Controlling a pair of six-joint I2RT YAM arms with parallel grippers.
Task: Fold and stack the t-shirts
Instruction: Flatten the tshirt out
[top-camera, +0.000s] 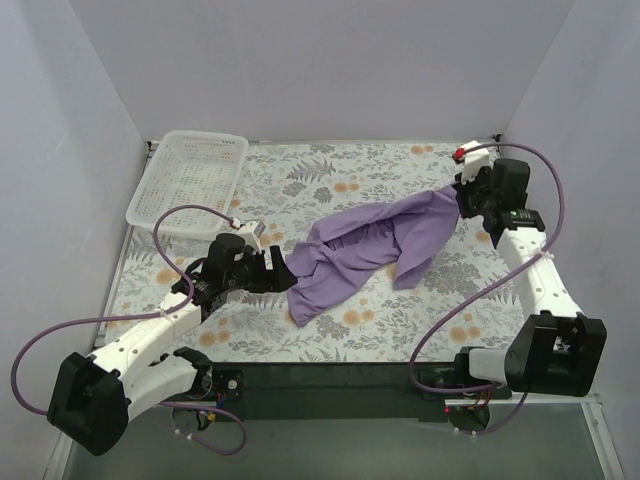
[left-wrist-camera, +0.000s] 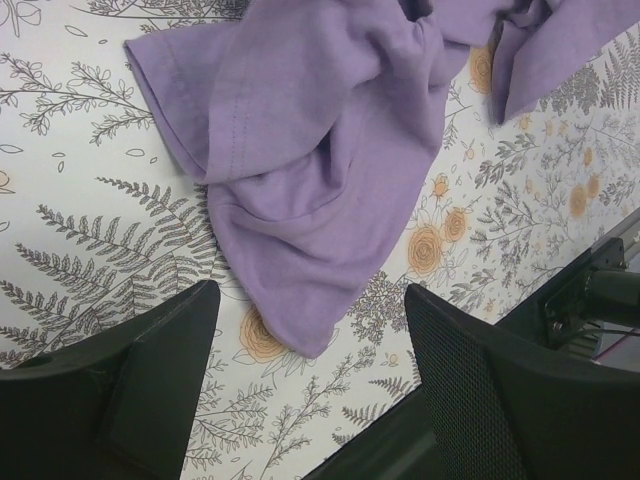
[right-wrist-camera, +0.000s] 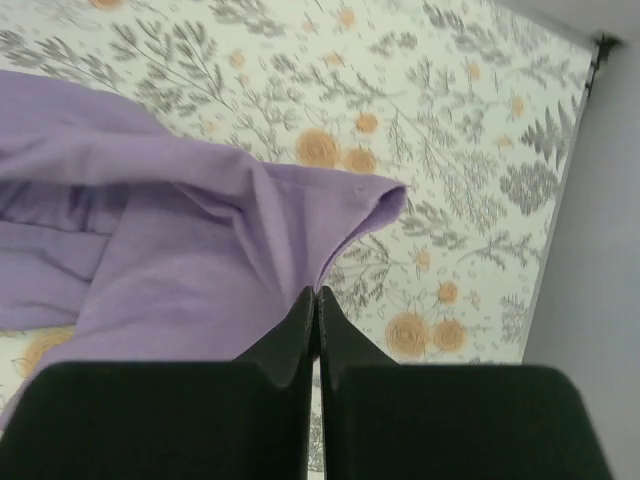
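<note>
Left gripper stands wide, empty; right gripper pinches the t-shirt on the floral surface; basket at 10 o'clock.

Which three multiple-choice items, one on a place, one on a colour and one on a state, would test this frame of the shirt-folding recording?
1. Where on the table does the white basket stand?
A. near right corner
B. far left corner
C. centre, under the cloth

2. What colour is the t-shirt?
A. green
B. red
C. lavender purple

3. How is the right gripper?
A. shut on the t-shirt's edge
B. wide open over bare tabletop
C. out of every view

Key:
1 B: the top view shows it at the far left.
2 C: every view shows purple cloth.
3 A: the right wrist view shows its fingers pressed together with cloth pinched at the tips.
</note>
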